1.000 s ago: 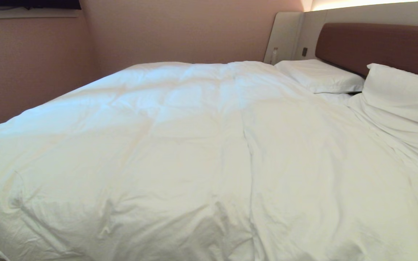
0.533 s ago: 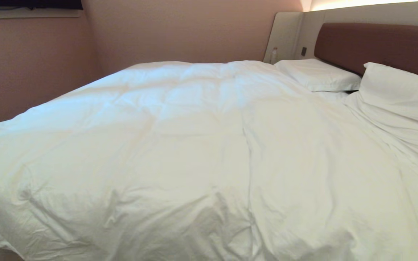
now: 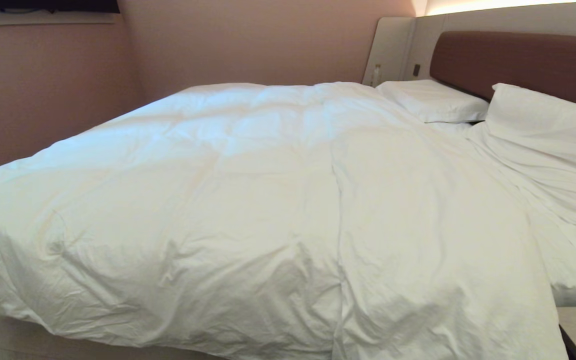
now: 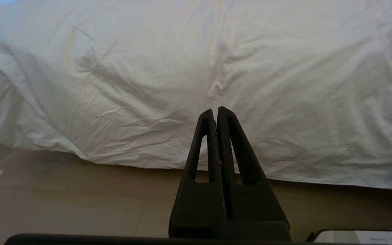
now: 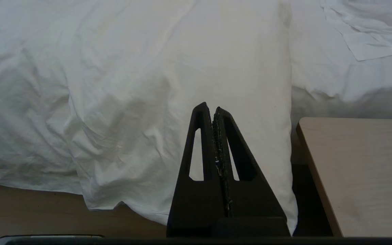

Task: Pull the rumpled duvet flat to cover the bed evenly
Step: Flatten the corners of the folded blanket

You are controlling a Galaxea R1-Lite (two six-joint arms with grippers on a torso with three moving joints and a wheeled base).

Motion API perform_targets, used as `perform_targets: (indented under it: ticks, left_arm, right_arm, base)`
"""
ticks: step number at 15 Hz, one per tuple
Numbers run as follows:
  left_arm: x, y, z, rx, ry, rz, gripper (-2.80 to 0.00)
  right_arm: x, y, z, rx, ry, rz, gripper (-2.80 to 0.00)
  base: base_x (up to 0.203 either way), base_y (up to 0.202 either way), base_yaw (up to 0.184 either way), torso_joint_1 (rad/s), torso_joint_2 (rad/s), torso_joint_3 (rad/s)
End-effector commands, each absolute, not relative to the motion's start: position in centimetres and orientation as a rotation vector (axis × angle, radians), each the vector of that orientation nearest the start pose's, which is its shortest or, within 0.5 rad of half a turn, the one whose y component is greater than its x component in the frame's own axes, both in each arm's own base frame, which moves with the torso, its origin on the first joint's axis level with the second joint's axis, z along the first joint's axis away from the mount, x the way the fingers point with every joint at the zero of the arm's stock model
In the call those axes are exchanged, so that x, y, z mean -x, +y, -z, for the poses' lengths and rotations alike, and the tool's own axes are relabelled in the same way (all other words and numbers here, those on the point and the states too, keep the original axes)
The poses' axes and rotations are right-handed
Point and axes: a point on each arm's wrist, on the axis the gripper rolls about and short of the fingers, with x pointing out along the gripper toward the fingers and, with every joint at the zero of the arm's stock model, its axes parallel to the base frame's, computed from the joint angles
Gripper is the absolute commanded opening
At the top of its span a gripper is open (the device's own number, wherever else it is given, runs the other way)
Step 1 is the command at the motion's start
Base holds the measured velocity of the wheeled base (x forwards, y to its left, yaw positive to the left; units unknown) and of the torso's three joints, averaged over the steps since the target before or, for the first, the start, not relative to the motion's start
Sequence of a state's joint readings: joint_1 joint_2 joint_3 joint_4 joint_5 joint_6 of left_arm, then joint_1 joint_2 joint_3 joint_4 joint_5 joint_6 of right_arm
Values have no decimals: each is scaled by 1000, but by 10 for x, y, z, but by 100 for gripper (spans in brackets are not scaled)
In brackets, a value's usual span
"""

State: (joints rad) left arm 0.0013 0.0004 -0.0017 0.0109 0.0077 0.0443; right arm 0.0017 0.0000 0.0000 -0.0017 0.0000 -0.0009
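The duvet is lying across most of the bed, bunching twd 7 o'clock in head view, w/ the sheet showing bare at 3–4 o'clock below the pillows. Left gripper and right gripper are both hanging off the near edge, jaws pressed together, holding nothing. Risks: grabbing only the thin cover and not the fill, so wrinkles are just shifting; tugging too far, dragging the duvet onto the floor; snagging the bedside table.

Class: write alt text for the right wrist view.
The right pincer, shut and empty, points at the wrinkled white duvet hanging over the bed's side toward the floor. A pale wooden bedside surface stands beside it.
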Motion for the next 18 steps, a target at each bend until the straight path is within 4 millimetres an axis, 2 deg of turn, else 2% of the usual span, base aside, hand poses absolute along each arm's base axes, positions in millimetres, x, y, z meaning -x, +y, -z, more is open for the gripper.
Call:
perform_targets:
  ticks: [1,9,14,18]
  left_arm:
    - [23,0,-75,-44,9,-10,-280]
    - [23,0,-75,-37,9,-9,-280]
    - [23,0,-75,-30,9,-11,-280]
    - [23,0,-75,-31,9,-11,-280]
  right_arm:
    - [23,0,-76,2,-3,-3,-280]
    - [23,0,-76,2,-2,-2,-280]
    - [23,0,-76,2,-3,-2,-280]
    - [23,0,-76,2,-3,-2,-280]
  base:
    - [0,0,0,0,0,0]
    - [1,6,-1,0,0,0]
    - [1,152,-2,4,3,5]
    - [0,17,0,0,1,2]
